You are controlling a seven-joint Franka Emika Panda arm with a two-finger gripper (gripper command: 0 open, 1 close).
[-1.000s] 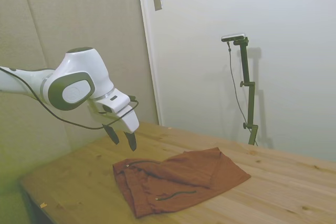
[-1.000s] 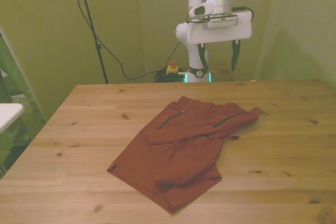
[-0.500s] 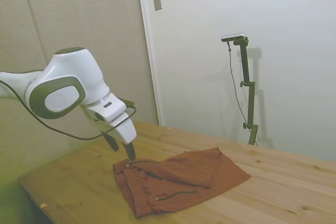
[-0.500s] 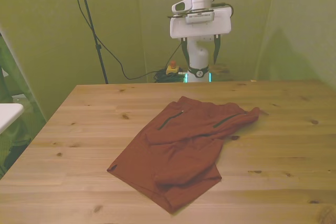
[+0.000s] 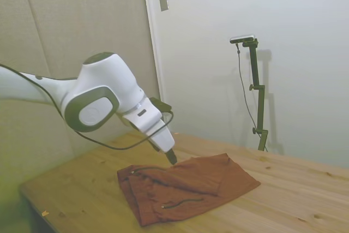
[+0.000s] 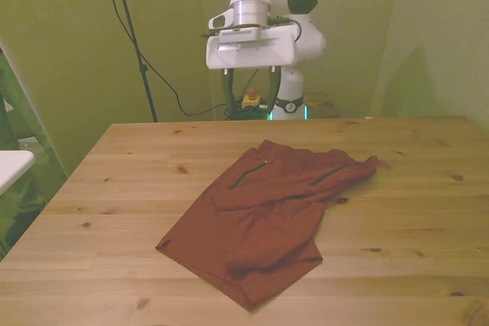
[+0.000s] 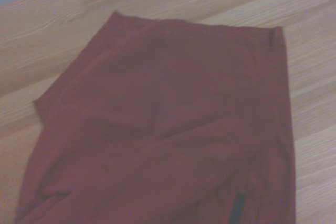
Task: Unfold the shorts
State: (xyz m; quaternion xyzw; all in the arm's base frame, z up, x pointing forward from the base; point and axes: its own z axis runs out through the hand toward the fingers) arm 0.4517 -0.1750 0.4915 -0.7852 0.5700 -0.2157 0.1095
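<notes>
side view / shorts (image 5: pixel 185 186): rust-brown, folded, lying flat on the wooden table (image 5: pixel 87 189), roughly mid-table; dark zipper line visible near the front edge of the fabric.
side view / gripper (image 5: pixel 170 156): angled down over the shorts' far edge, tip well above the cloth, not touching it. Only one dark finger shows clearly here, so finger gap can't be told from this angle.
side view / arm (image 5: pixel 98 99): white, with a black cable looping under the wrist.
front view / shorts (image 6: pixel 267 215): middle of the table (image 6: pixel 92 196), one leg folded over the other, two dark pocket zips near the waistband end at the far side, hem end toward the near edge.
front view / gripper (image 6: pixel 250 89): two dark fingers hang spread apart under the white hand, nothing between them, seen above the far table edge and toward the front view's left of the shorts' waistband.
wrist view / shorts (image 7: pixel 168 135): fills most of the frame, soft focus, creased folds, a short dark zip mark at the edge; bare wood (image 7: pixel 52 35) around it.
</notes>
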